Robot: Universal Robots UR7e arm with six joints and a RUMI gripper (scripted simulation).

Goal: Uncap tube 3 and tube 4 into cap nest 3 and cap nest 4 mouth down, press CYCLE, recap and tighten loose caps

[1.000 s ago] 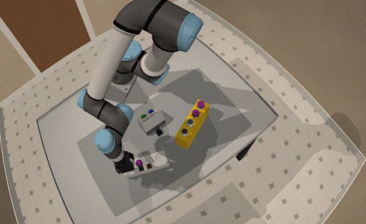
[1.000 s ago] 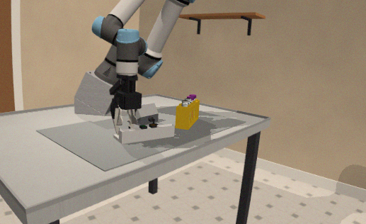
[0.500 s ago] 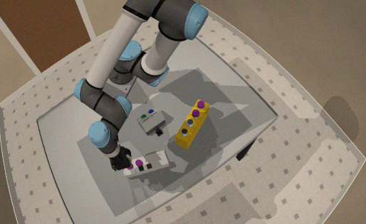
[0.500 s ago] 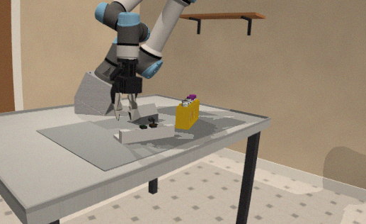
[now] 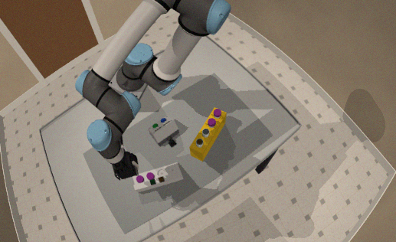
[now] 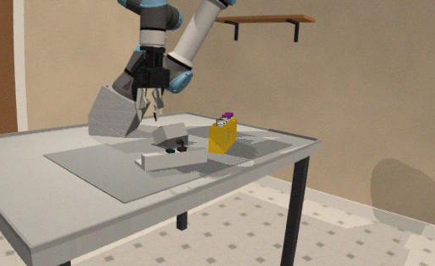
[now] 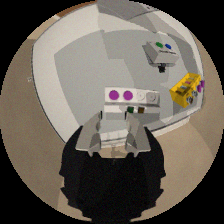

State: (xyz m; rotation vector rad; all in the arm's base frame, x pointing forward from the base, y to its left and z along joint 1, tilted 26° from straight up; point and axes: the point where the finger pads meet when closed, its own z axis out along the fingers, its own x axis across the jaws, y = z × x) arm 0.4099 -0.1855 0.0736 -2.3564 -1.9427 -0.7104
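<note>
The pincer [image 6: 149, 110] is seen raised well above the surface [image 6: 32, 202], over the left end of the cap tray [image 6: 172, 159]; its fingers are set fairly narrow, with a gap between them, and nothing is held in them. On the cap tray [image 5: 157, 178], two purple caps [image 5: 139, 178] [image 5: 150, 176] are seated in the two nests nearest the pincer, while the two remaining nests [image 5: 162, 174] are seen open. The tray's two lamps [image 5: 152, 182] are shown dark, one greenish and one brownish. Behind the tray, toward the arm's base, the key housing [image 5: 163, 132] is placed, with the green key [image 5: 155, 125] and the blue key [image 5: 163, 119] on top. To the right, the yellow decapping station [image 5: 209, 134] is set at an angle. Two of its tubes [image 5: 206, 132] [image 5: 199, 142] are uncapped, and the other two are topped by purple caps [image 5: 217, 112] [image 5: 211, 122].
</note>
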